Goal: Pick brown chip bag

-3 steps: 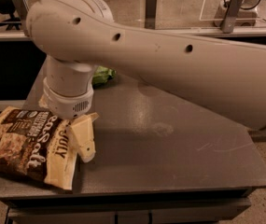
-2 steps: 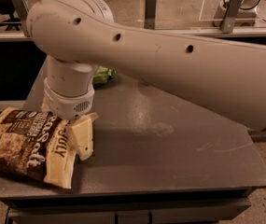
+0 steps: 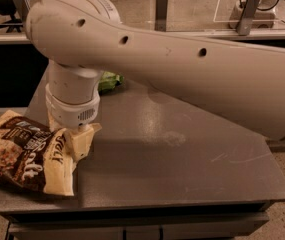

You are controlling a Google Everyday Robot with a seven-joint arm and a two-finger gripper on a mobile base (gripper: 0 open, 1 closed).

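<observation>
Single-arm pick at the left end of the bench (image 3: 192,169). The arm (image 3: 192,69) reaches in from the right, its wrist turned straight down. The gripper (image 3: 82,143) sits at the right-hand edge of the brown chip bag (image 3: 24,154), over the tan margin of the pack. How wide the gripper stands, and whether it already has hold of the bag, cannot be told from this view. The bag lies flat, printed face up, at the near left corner of the bench, with its left part reaching to or past the bench edge. A smaller green bag (image 3: 110,80) lies farther back, partly hidden by the wrist and well apart from the target. The step in hand appears to be securing the grasp before lifting. A good grasp would probably take the crimped edge or a pinched fold of film rather than the air-filled middle, which tends to slide out under pressure. The hold should be firm enough to carry the pack without crushing its contents. The lift is best made straight up and slowly, since a bag held by one side is likely to swing and sag. Any sideways drag risks pushing the pack off the near left corner.
</observation>
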